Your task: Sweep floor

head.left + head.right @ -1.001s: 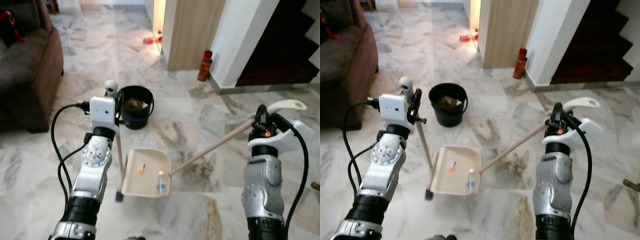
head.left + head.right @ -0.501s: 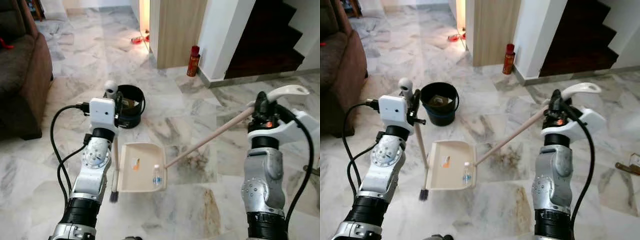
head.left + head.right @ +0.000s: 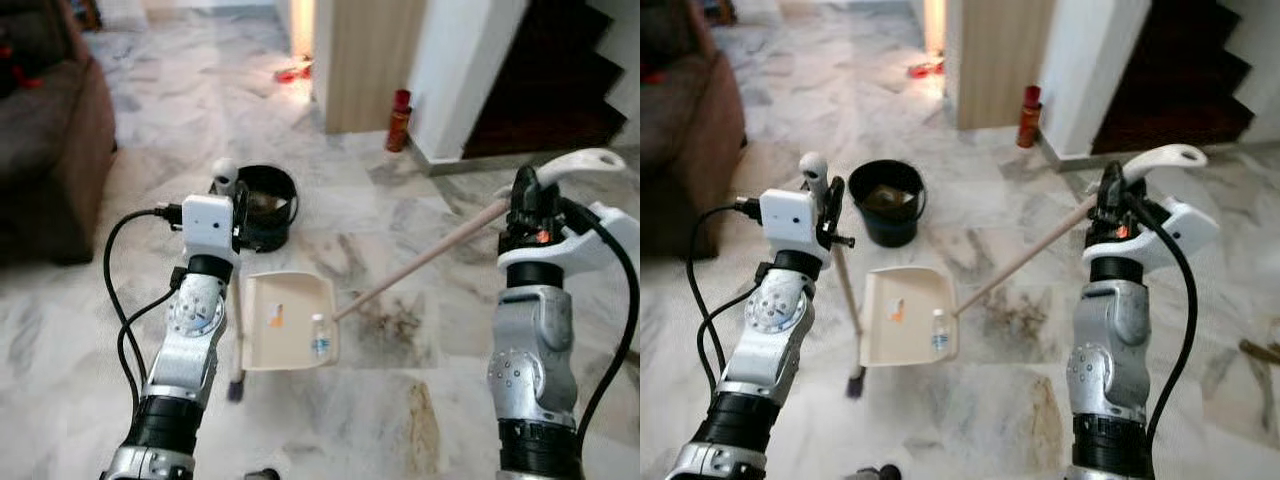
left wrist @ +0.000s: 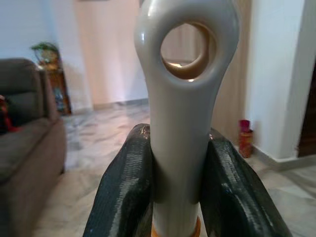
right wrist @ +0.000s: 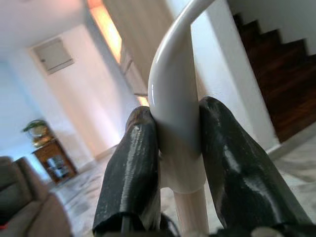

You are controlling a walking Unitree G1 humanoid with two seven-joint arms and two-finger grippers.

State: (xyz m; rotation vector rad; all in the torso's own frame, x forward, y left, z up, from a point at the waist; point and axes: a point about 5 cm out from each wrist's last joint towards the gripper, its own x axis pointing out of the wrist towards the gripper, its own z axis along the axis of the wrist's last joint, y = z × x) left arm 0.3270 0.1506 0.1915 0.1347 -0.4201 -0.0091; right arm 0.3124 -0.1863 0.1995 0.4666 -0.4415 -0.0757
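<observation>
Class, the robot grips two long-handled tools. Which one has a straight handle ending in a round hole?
The broom, held upright by the left end effector. Its grey handle top has a round hole, while the dustpan handle in the right end effector ends in a curved grip that also has a hole.

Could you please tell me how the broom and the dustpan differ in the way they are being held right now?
The broom stands nearly upright in the left gripper; the dustpan lies flat, its long handle slanting up to the right gripper. The dustpan carries a small bottle; the broom carries nothing. Both grey grips are clamped.
</observation>
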